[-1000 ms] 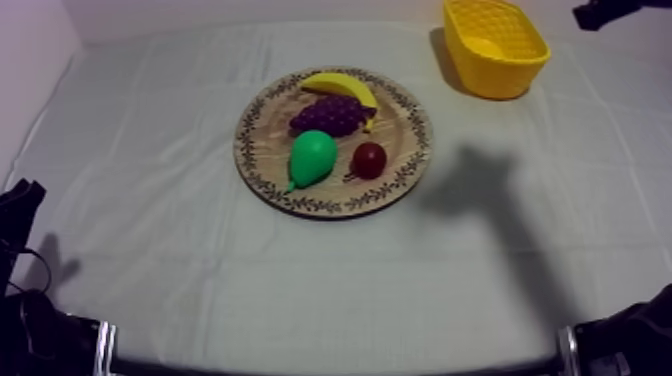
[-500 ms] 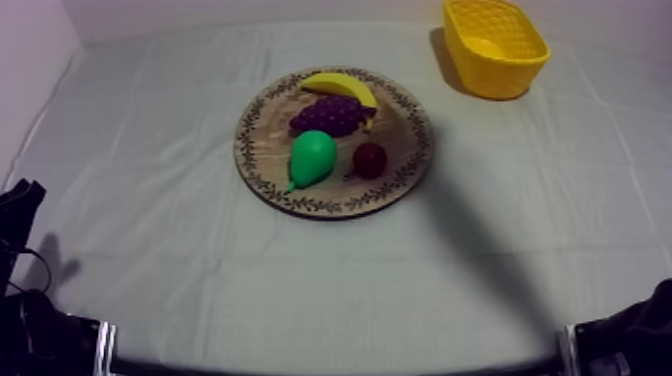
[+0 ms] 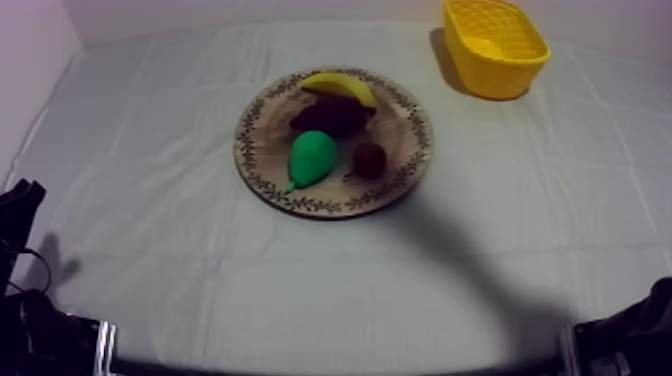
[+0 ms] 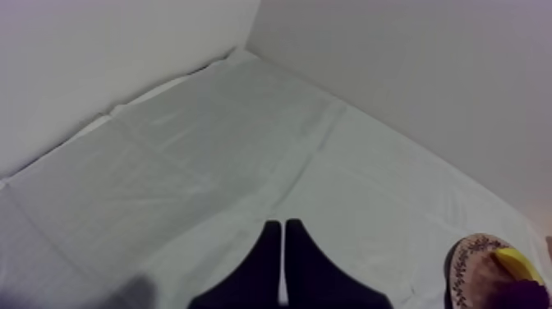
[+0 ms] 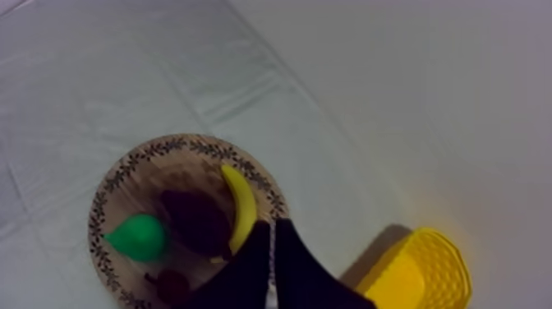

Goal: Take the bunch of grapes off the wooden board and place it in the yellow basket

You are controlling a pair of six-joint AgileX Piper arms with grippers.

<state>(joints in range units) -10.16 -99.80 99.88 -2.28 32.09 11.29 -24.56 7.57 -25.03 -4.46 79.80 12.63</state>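
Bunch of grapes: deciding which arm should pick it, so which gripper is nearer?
Right. The right gripper hangs above the board near the grapes; the left gripper sits over bare cloth, off the board.

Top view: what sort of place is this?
Probably a staged robot test bench, not a kitchen: a table under grey-white cloth against bare walls, a toy pear, banana and bunch of grapes on a round wooden board, and a yellow basket.
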